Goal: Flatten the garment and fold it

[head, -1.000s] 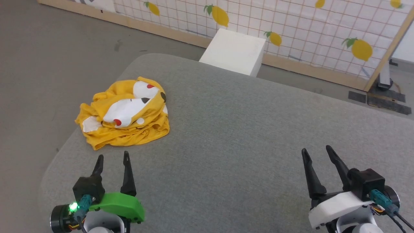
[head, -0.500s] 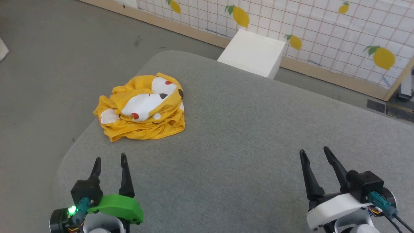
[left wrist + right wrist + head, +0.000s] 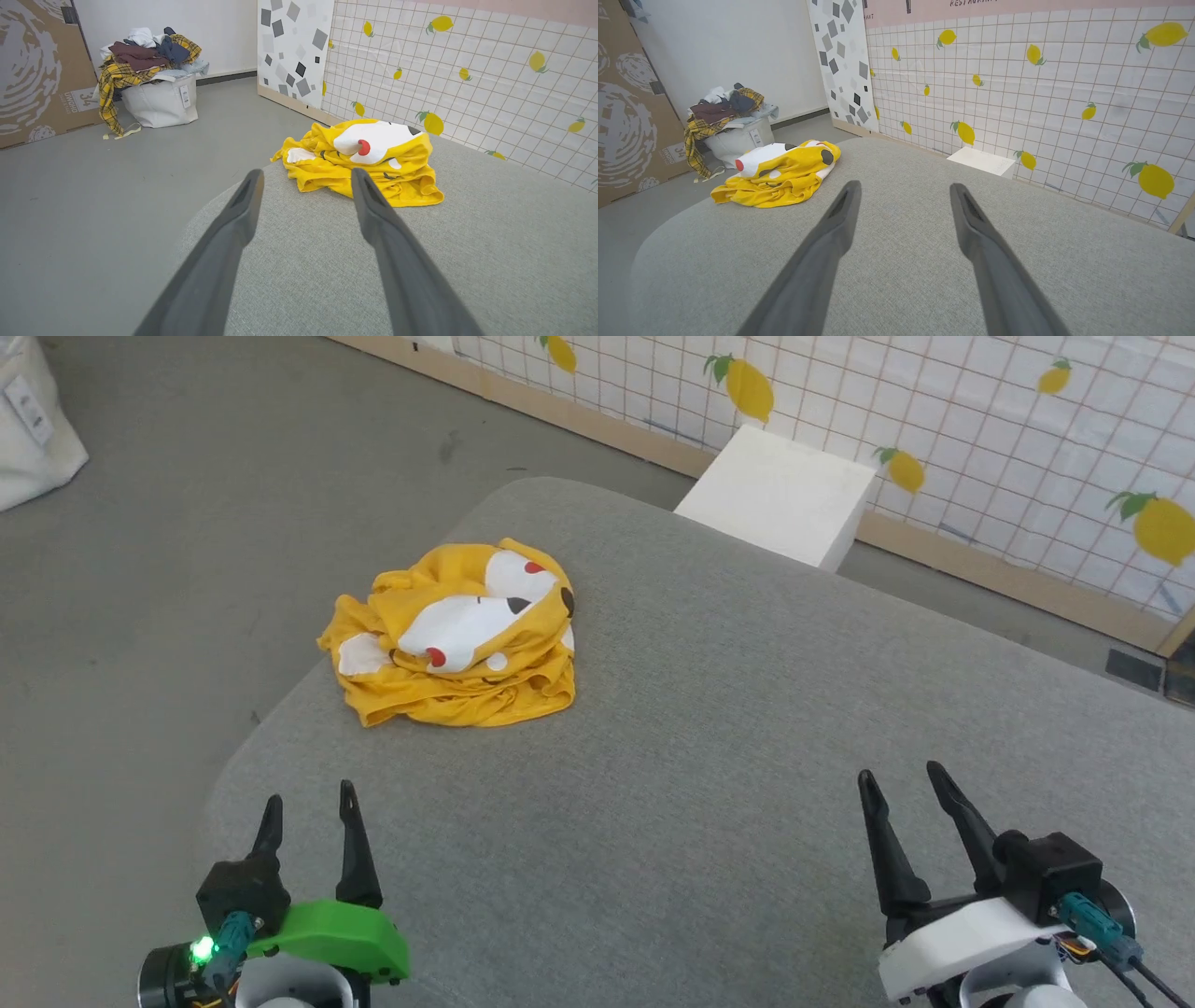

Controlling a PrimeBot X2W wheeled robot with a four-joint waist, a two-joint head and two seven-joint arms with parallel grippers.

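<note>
Head view is panning toward the robot's left: the whole picture is sliding, so the garment [image 3: 457, 639] is sitting nearer frame centre than a second ago, though it is not shifting on the grey surface [image 3: 747, 728]. The left gripper [image 3: 308, 795] and right gripper [image 3: 898, 773] are moving slowly, jaws spread, pinching nothing. Judgement: the robot is lining up on its target; flattening is not yet begun. The garment is lying crumpled at 11 o'clock by the surface's left edge, yellow folds bunching over white patches with red and black dots.
</note>
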